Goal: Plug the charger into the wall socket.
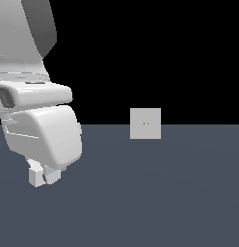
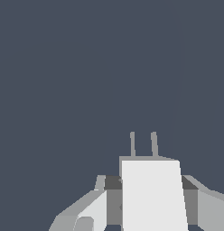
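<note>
The charger (image 2: 152,194) is an off-white block with two short grey prongs (image 2: 143,144) sticking out of its far end. My gripper (image 2: 151,184) is shut on it, with a finger (image 2: 113,189) pressed to each side. In the exterior view the gripper (image 1: 43,174) hangs low under the big white hand at that view's left, a little above the floor. There I cannot separate the charger from the fingers. The wall socket (image 1: 145,123) is a flat light-grey square plate standing upright further back and to the exterior view's right, with two tiny holes at its centre. The wrist view does not show it.
The dark blue-grey floor (image 1: 155,193) stretches between the gripper and the socket. The bulky white arm links (image 1: 34,96) fill the upper part of the exterior view's left. Behind the socket the background is black.
</note>
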Motion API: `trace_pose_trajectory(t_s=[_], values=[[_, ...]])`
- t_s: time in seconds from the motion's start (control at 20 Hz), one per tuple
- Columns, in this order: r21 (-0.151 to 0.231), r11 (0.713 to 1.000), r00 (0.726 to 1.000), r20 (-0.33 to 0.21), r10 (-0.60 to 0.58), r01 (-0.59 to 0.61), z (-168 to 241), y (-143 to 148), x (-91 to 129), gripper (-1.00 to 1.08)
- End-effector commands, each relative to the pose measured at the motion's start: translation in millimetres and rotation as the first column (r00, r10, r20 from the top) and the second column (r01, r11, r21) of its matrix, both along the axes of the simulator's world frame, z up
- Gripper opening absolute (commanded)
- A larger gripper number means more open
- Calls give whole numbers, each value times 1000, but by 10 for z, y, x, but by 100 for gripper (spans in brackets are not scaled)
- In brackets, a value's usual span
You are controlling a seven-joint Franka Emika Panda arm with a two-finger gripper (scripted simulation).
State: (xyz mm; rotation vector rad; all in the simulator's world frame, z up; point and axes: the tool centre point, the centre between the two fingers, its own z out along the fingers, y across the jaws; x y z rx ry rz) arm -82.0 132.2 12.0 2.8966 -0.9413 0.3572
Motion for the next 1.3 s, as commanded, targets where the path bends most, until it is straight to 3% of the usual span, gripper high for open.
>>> trace_pose_trajectory(t_s=[0.0,0.5,1.25], values=[[0,1000,1000,0,2,-2,2,-7,1,-100],[-1,998,998,1,62,-62,87,-241,35,-100],[-4,966,966,4,260,-260,373,-997,261,-100]])
